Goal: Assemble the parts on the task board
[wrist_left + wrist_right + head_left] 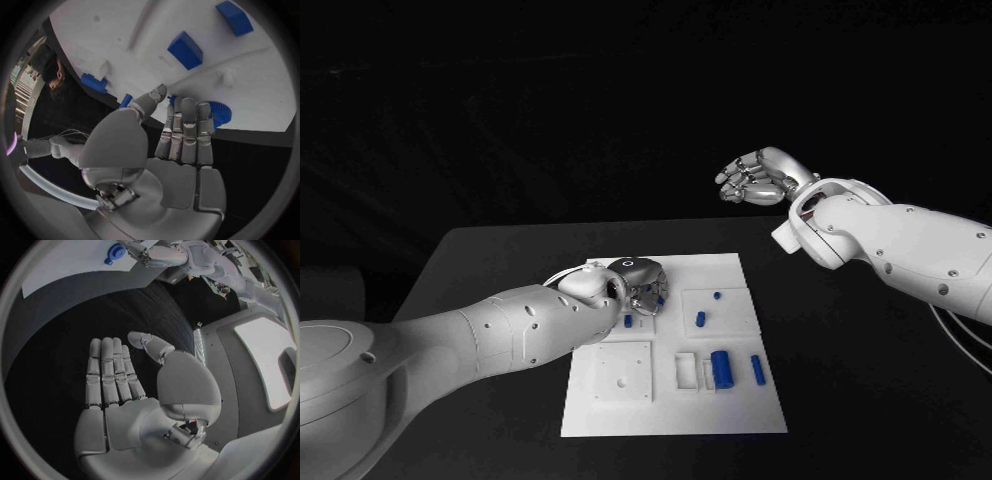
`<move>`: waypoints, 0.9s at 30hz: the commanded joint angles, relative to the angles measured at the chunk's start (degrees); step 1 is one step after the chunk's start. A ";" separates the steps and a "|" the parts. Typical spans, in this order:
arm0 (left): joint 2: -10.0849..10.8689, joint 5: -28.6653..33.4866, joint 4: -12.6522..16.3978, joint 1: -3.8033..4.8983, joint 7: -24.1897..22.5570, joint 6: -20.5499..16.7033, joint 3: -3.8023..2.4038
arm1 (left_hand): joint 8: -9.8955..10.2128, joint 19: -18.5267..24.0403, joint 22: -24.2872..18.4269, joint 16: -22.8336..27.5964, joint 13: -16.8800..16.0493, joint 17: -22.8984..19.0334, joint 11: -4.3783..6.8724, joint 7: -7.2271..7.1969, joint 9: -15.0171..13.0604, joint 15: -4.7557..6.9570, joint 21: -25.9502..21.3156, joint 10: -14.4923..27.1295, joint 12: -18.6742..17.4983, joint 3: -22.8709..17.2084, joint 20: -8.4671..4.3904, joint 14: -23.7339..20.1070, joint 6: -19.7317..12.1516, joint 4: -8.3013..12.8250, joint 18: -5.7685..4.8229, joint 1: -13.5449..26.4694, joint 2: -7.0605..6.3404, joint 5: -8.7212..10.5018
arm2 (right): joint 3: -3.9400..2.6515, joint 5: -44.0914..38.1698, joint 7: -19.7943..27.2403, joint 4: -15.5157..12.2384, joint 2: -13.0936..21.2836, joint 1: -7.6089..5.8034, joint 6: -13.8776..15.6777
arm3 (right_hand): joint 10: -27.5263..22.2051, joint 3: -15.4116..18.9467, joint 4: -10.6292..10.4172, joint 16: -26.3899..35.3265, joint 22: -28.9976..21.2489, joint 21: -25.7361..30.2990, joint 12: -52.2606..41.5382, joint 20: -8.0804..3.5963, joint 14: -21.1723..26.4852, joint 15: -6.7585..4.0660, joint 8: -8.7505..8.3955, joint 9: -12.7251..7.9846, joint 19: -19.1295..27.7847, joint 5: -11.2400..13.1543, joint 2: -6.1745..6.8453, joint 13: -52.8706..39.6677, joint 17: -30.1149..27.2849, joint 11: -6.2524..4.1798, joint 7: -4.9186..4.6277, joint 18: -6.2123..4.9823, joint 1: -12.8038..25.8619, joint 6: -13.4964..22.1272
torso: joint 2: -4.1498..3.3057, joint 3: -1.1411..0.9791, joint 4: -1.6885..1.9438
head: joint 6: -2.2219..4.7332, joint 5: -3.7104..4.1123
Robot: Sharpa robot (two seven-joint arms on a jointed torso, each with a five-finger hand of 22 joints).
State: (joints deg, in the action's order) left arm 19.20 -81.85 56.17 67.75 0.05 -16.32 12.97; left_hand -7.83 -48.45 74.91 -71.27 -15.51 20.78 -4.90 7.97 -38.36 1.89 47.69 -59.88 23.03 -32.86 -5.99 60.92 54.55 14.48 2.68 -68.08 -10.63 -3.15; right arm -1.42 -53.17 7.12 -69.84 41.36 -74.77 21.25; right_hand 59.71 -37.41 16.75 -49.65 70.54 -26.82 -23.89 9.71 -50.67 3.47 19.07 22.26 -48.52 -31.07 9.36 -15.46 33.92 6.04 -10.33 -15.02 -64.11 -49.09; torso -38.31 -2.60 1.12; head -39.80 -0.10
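Head view: task board (pixel 678 400) lies at lower centre, blue parts (pixel 721 369) on its right half. The left hand (pixel 626 281) hovers over the board's upper left corner, the right hand (pixel 759 178) raised at upper right. Left wrist view: left hand's fingers (pixel 184 131) are bent together, holding nothing, tips by a round blue part (pixel 219 113). Right wrist view: right hand's fingers (pixel 112 372) are half curled, empty, above black table (pixel 56 345).
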 commanded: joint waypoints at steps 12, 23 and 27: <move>-0.10 -0.33 -0.57 -0.16 1.39 -0.56 0.02 | -0.54 -0.81 0.96 -0.44 -0.85 0.11 0.31 0.45 0.36 -0.10 0.36 0.72 2.38 0.07 -1.33 0.52 -0.30 -0.57 0.96 -0.31 -0.99 0.28 | -0.01 -0.52 0.35 -0.15 0.10 0.02 -0.64 | 0.37 0.34 -0.09 -0.35 0.13 0.34 0.42 -0.06 -0.03 0.43 0.23 -0.07 -0.55 0.31 -0.23 0.14 -0.08 0.04 -0.12 0.02 -0.28 0.13 | 0.02 -0.08 0.02 | 0.09 0.09; -0.30 -0.32 -0.98 -0.16 1.42 -1.87 0.01 | -0.43 -1.00 0.88 -0.49 -1.20 0.09 0.49 0.25 0.64 0.08 0.30 0.95 3.63 0.16 -1.46 0.70 -1.22 -0.84 0.95 -0.11 -1.51 0.29 | -0.01 -0.52 0.34 -0.19 0.06 0.01 -0.65 | 0.43 0.33 -0.09 -0.36 0.16 0.39 0.50 -0.07 -0.03 0.43 0.24 -0.08 -0.57 0.31 -0.24 0.19 -0.10 0.04 -0.11 0.02 -0.30 0.11 | 0.01 -0.05 0.00 | 0.14 -0.02; -0.32 -0.27 -1.07 -0.16 1.44 -2.03 0.01 | -0.13 -1.18 0.84 -0.53 -1.33 0.07 0.55 -0.19 0.93 0.13 0.26 1.16 4.27 0.06 -1.52 0.89 -2.31 -1.01 0.95 -0.16 -1.75 0.29 | -0.01 -0.52 0.32 -0.22 0.11 0.01 -0.65 | 0.47 0.32 -0.10 -0.37 0.17 0.41 0.54 -0.07 -0.03 0.43 0.25 -0.08 -0.58 0.31 -0.26 0.21 -0.11 0.03 -0.11 0.02 -0.31 0.10 | 0.01 -0.07 -0.01 | 0.16 -0.01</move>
State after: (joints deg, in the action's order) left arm 19.06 -81.86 55.12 67.68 1.30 -17.39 13.00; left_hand -8.16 -49.08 74.95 -71.49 -16.76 20.82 -4.29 7.77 -37.48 1.93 47.91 -59.05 27.02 -32.88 -6.23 61.32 52.48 13.86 3.03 -68.23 -12.00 -3.15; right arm -1.42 -53.20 7.12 -69.95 41.45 -74.77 21.23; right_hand 59.70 -37.41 16.75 -49.65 70.65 -26.61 -23.67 9.50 -50.67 3.47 19.07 22.26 -48.72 -31.07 9.36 -15.30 33.87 6.04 -10.31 -15.01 -64.11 -49.11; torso -38.29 -2.68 1.12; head -39.64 -0.12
